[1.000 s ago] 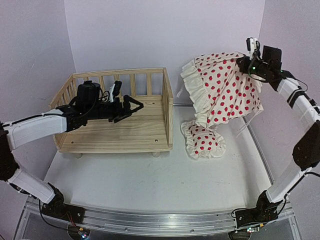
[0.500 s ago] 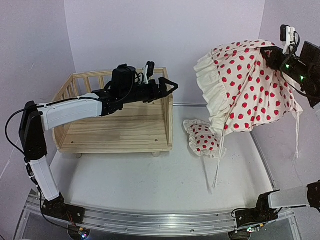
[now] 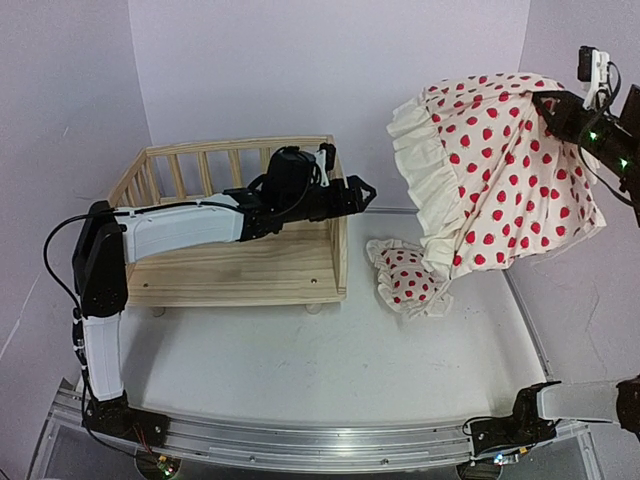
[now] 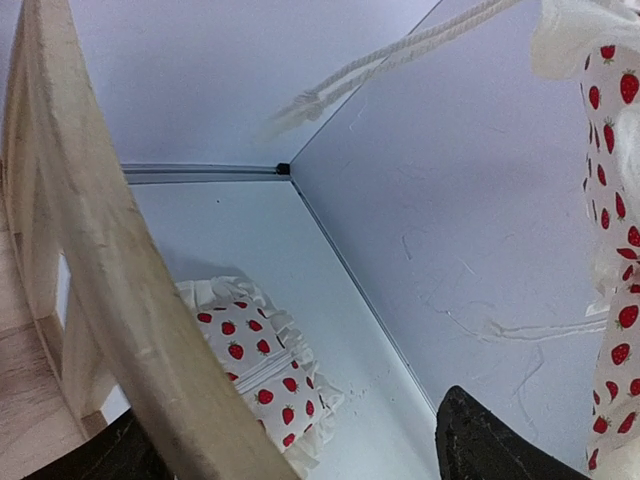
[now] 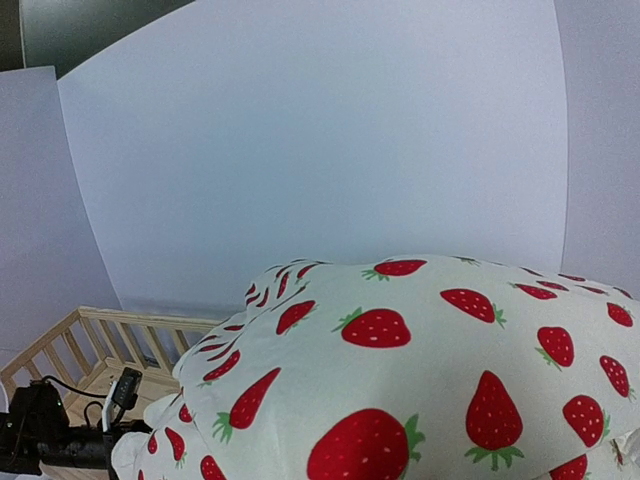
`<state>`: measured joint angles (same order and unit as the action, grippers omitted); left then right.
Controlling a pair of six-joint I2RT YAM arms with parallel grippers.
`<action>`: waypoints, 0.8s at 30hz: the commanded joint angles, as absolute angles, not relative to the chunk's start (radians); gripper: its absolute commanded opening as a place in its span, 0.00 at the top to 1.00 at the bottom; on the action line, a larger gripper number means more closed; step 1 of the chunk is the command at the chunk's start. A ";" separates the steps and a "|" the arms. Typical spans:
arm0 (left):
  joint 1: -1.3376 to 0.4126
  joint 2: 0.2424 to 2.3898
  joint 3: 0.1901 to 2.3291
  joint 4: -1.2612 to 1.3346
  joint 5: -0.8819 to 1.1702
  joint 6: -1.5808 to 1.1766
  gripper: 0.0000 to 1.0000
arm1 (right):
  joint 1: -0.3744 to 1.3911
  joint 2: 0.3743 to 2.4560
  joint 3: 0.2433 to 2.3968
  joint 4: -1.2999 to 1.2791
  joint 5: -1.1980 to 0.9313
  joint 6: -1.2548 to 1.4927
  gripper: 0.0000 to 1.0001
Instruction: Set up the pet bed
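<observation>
Finding: cushion (image 3: 500, 170) hangs pinched in right gripper (image 3: 552, 103), high and right of bed frame (image 3: 230, 270); left gripper (image 3: 355, 193), jaws wide, hovers over frame's right rail, facing cushion.

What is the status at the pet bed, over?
Left gripper open over frame rail. Right gripper shut on cushion, held high. Small pillow on table beside frame.

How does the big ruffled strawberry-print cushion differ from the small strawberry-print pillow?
The big ruffled strawberry-print cushion hangs in the air, held by the right pincer; the small strawberry-print pillow lies on the white table. The cushion is far larger and drapes loosely; the pillow sits plump. Both are white with red strawberries and ruffled edges.
</observation>
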<state>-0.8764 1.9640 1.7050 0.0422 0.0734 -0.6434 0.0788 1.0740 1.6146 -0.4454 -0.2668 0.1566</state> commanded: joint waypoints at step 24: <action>-1.149 1.852 1.738 -0.026 0.021 -0.342 0.02 | 0.077 1.232 1.793 -0.082 -0.763 0.181 1.00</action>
